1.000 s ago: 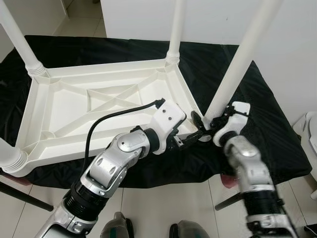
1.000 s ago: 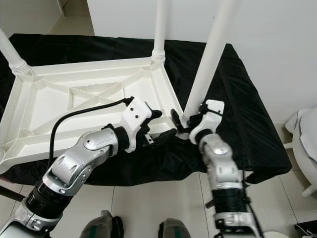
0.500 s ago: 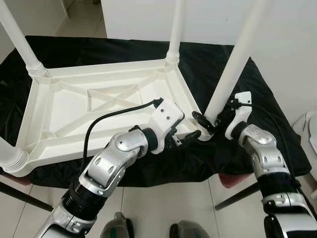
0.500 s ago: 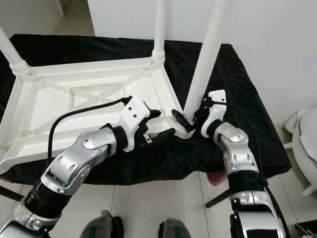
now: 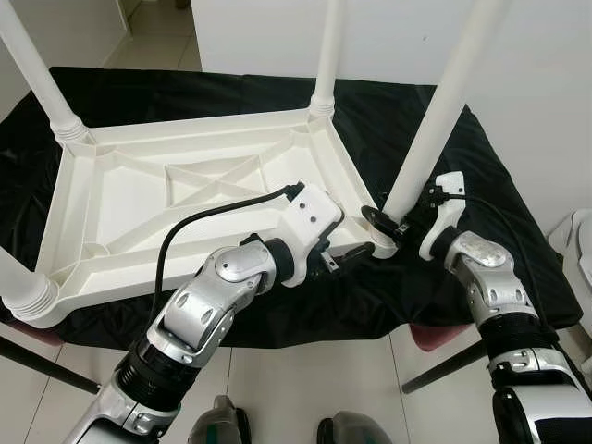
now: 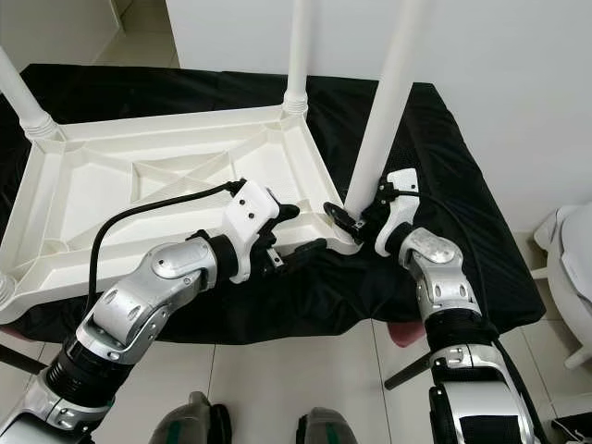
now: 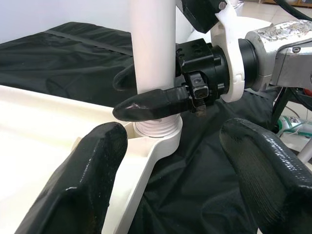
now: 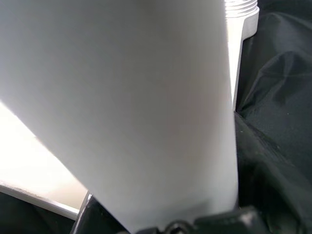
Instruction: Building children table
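A white plastic children's table [image 5: 139, 194] lies upside down on a black cloth. Its legs stand up from the corners. My right gripper [image 5: 389, 222] is shut on the near-right leg [image 5: 435, 120] just above the threaded socket [image 7: 158, 130], one finger [image 7: 151, 105] in front of the leg and one behind. That leg [image 8: 122, 97] is pressed close to the right wrist camera. My left gripper [image 7: 180, 170] is open at the same corner, its fingers [image 7: 92, 180] straddling the table's rim just short of the socket.
Other legs rise at the far right [image 5: 328, 55], far left [image 5: 37, 74] and near left [image 5: 18, 282]. The black cloth [image 5: 499, 268] drapes over the support's edges. A white object [image 5: 578, 245] sits at the right edge, a wall stands behind, and tiled floor lies below.
My right wrist has turned around the leg's base and its forearm has swung out to the right. The leg now stands slightly more upright. The left arm has barely moved.
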Tool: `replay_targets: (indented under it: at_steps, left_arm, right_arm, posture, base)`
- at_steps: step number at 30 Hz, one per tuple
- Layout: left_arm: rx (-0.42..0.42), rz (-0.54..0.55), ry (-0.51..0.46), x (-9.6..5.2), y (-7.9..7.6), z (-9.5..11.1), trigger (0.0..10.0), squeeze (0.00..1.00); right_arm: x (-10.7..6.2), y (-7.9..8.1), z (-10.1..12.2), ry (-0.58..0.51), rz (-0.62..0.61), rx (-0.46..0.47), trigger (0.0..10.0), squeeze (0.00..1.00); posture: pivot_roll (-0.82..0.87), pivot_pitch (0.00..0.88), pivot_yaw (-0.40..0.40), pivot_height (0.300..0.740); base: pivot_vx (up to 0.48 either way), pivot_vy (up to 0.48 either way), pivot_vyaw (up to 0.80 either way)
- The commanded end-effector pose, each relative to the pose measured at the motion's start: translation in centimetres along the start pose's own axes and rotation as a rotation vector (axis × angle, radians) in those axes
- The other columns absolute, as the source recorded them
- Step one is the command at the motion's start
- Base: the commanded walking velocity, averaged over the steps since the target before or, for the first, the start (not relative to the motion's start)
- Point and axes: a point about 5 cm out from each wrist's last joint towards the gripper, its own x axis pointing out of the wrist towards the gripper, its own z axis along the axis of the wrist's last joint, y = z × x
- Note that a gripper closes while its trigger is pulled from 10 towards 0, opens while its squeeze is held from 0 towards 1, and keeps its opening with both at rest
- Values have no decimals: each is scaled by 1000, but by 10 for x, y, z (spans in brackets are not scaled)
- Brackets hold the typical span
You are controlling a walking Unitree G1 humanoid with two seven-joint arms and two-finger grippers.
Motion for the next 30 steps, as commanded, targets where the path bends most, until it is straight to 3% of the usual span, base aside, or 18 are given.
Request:
replay_targets:
  at_steps: [1,8,9,15,21,24,26,30]
  left_arm:
    - [9,-15,8,-1,-1,1,10000,0]
    - [11,-19,8,-1,-1,1,10000,0]
    - [12,-23,10,-1,-2,1,10000,0]
    - [9,-31,13,-1,-4,0,10000,0]
    - [-2,-21,38,-2,-6,-9,10000,0]
    - [-5,-18,44,-1,-6,-12,10000,0]
    - [-10,3,67,-1,-4,-22,10000,0]
    - [-13,16,87,0,-3,-30,10000,0]
  right_arm:
    - [-2,4,-11,48,15,-4,0,0]
    - [-3,3,-12,32,-2,26,0,0]
    - [-2,5,-12,28,-21,37,10000,0]
    - [0,16,-8,13,-108,82,10000,0]
    - [4,32,4,-61,-272,207,10000,0]
    - [4,35,7,-73,-307,215,10000,0]
    - [3,36,8,-84,-406,265,10000,0]
    - [2,39,9,-79,-491,290,10000,0]
  posture:
    - [-156,14,13,740]
    - [-159,17,16,740]
    - [-163,25,17,740]
    - [-163,34,10,740]
    - [-160,32,4,740]
    - [-159,29,3,740]
    - [-164,24,5,740]
    - [-166,22,6,740]
  base:
    - [0,0,0]
    - [0,0,0]
    - [0,0,0]
    - [0,0,0]
    - [0,0,0]
    - [0,0,0]
    - [0,0,0]
    - [0,0,0]
